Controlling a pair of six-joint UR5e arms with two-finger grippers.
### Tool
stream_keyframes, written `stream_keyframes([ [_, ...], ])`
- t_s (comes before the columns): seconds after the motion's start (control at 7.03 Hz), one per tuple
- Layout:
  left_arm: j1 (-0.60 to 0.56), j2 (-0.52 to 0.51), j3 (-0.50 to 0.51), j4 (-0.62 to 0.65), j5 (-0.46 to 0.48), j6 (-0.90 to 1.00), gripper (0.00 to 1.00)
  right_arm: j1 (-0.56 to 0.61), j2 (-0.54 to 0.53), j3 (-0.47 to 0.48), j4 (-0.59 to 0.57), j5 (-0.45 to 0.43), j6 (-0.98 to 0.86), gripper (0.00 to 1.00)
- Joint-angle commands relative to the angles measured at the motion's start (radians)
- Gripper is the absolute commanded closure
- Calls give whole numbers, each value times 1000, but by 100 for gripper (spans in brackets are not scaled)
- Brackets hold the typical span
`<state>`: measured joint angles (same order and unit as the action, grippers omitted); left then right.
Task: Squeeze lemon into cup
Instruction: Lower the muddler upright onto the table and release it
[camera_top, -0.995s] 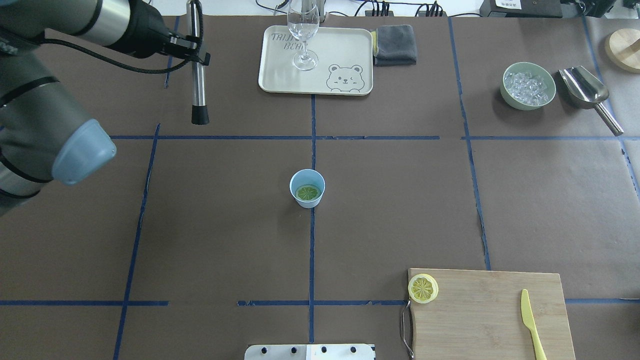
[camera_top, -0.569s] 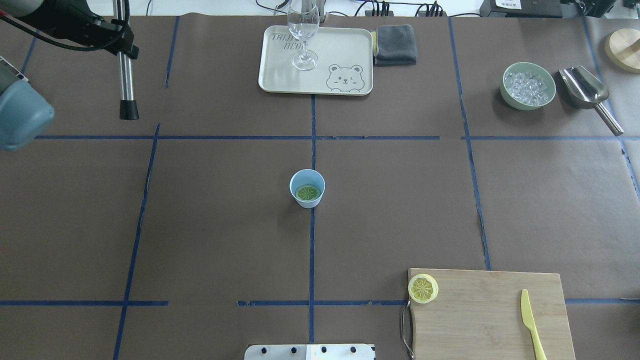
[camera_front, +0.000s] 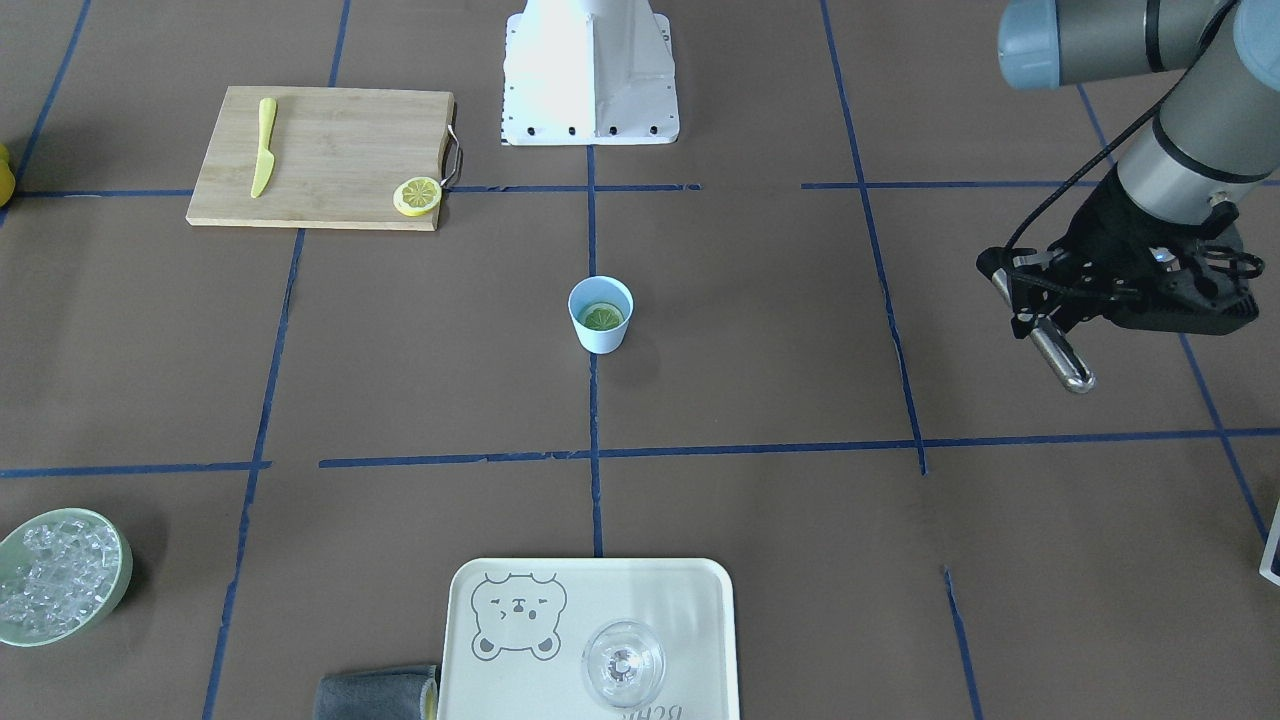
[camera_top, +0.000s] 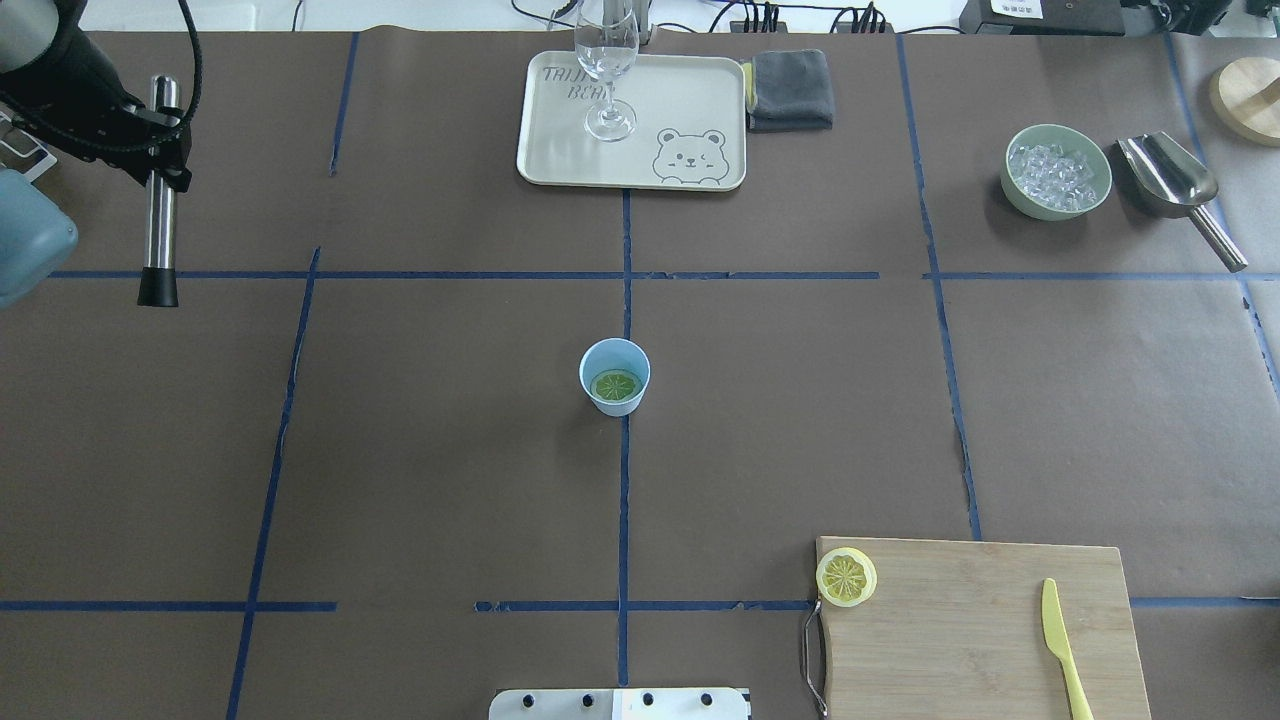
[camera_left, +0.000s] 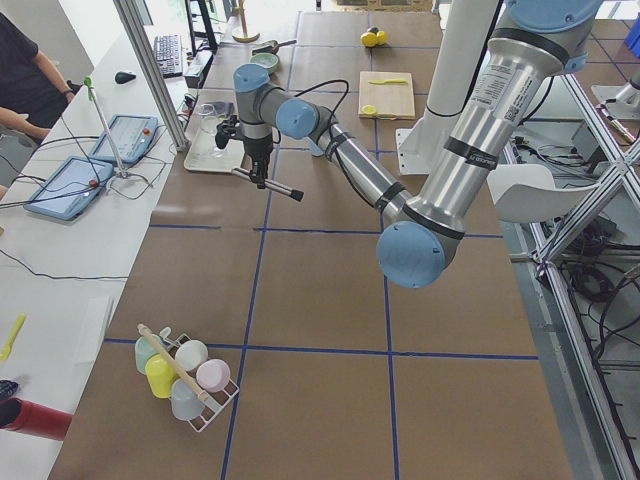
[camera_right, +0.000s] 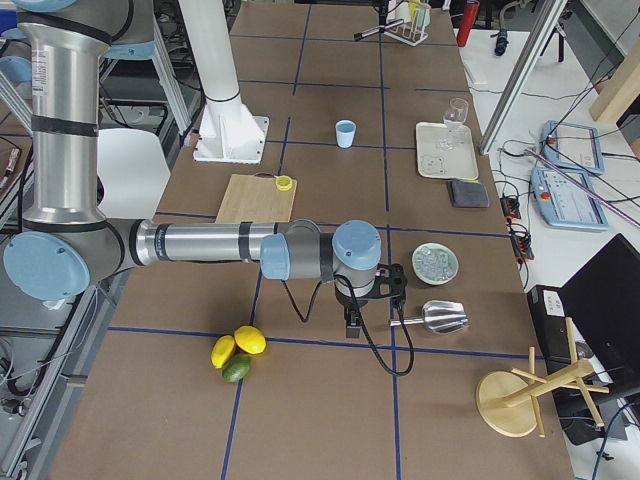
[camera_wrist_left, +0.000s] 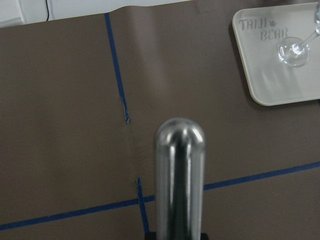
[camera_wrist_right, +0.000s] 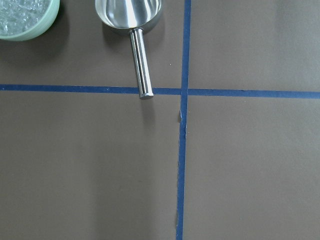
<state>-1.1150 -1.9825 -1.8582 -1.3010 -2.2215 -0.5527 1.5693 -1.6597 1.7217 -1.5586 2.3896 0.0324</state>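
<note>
Left pincer clamps a steel, black-tipped rod well clear of the pale blue tapered cup, probably so its mouth is unobstructed; right pincer: cannot tell.

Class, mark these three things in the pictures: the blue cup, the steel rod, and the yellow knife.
blue cup (camera_top: 612, 352): overhead exterior view, bare inner wall at the far side.
steel rod (camera_top: 158, 225): overhead exterior view, middle of the shiny shaft.
yellow knife (camera_top: 1061, 640): overhead exterior view, about halfway along its length.
</note>
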Motion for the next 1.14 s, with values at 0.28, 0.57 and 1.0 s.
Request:
stream_keyframes([
  [0.28,4,174,124,9,-82,129,100,0,0,4,0,0,1,0],
  [0.57,7,177,198,-15,-84,131,100,0,8,4,0,2,1,0],
  [1.0,29,176,292,-144,-84,125,100,0,8,2,0,2,1,0],
])
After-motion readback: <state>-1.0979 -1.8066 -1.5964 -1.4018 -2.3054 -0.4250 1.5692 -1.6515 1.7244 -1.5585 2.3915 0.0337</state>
